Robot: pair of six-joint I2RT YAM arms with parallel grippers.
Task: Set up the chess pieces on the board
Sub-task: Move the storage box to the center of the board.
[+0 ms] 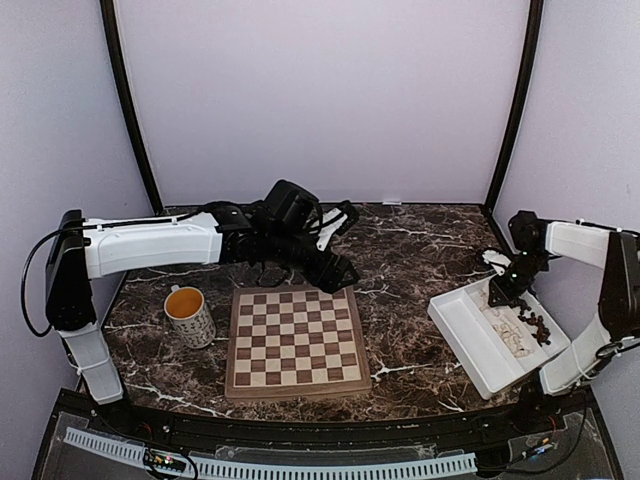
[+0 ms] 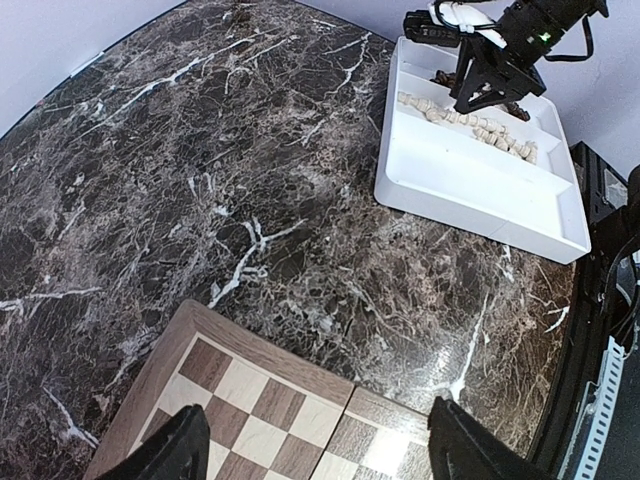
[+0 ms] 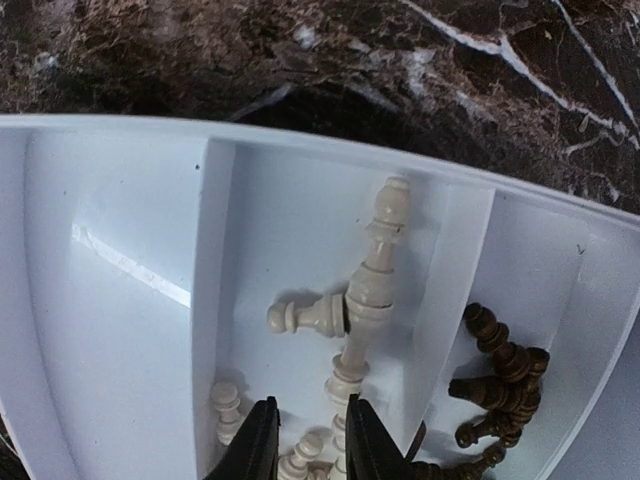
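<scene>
The board (image 1: 295, 340) lies flat mid-table with no pieces on it; its far border shows in the left wrist view (image 2: 270, 350). My left gripper (image 2: 318, 410) hovers over that far edge, open and holding nothing. The chess pieces lie in a white tray (image 1: 480, 345): cream ones (image 3: 372, 280) in the middle compartment, dark brown ones (image 3: 500, 370) in the neighbouring one. My right gripper (image 3: 310, 410) reaches down into the cream compartment. Its jaws stand narrowly apart over a small cream piece (image 3: 303, 462) without clamping it. A cream pawn (image 3: 305, 317) lies just ahead.
A patterned mug (image 1: 190, 315) with an orange inside stands left of the board. The tray's divider walls (image 3: 450, 290) rise close beside my right fingers. Dark marble table (image 2: 200, 180) stretches between board and tray. Purple walls enclose the table.
</scene>
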